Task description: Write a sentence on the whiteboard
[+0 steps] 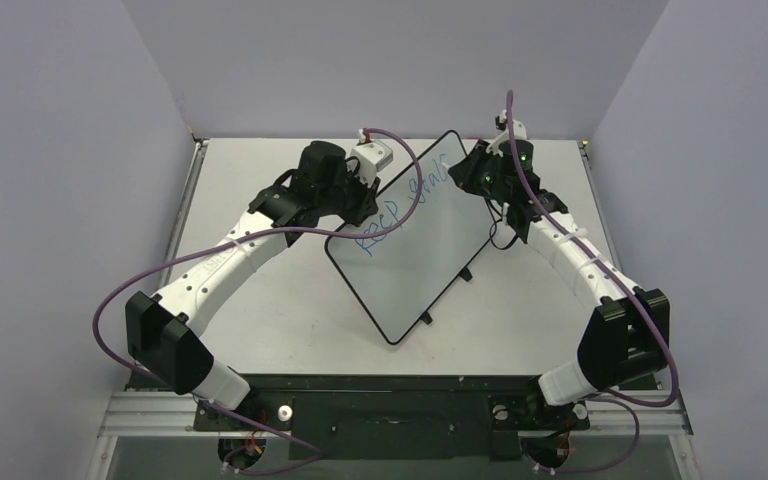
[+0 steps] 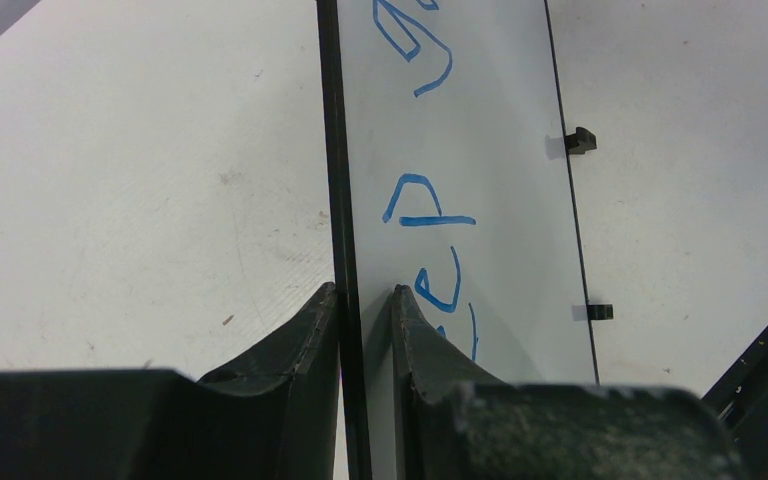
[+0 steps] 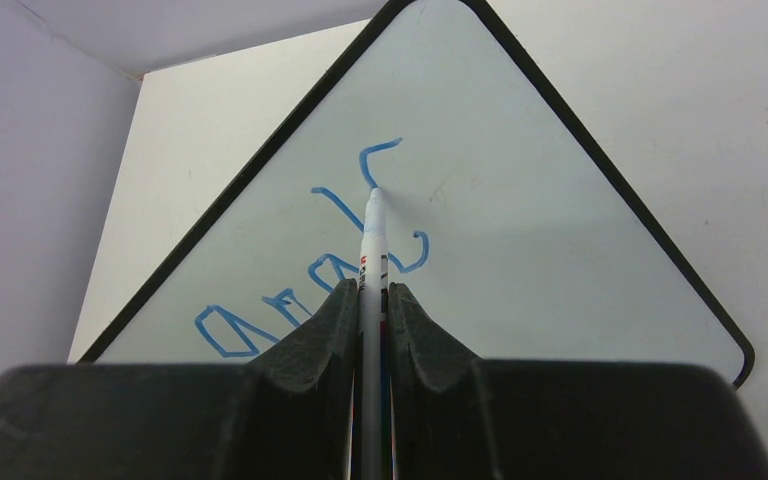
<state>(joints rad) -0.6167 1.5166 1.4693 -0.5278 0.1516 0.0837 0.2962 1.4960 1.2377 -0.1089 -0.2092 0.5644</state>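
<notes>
The whiteboard (image 1: pixel 430 250) lies diagonally across the table's middle, with its two black clip feet (image 1: pixel 465 273) on the right long edge. The sentence (image 1: pixel 400 205) runs in blue lettering along the board's upper left edge. My left gripper (image 1: pixel 365 200) is shut on that left rim; in the left wrist view its jaws (image 2: pixel 363 300) pinch the black rim of the whiteboard (image 2: pixel 480 150) beside the blue letters (image 2: pixel 425 205). My right gripper (image 1: pixel 482 175) hovers over the far corner, shut (image 3: pixel 370 295) on a white marker (image 3: pixel 372 250). The marker's tip touches the whiteboard (image 3: pixel 520 250) at the last blue stroke (image 3: pixel 365 165).
The pale table (image 1: pixel 260 300) is enclosed by grey walls on the left, back and right. A black mounting bar (image 1: pixel 390 400) with both arm bases runs along the near edge. Purple cables (image 1: pixel 110 300) loop beside each arm.
</notes>
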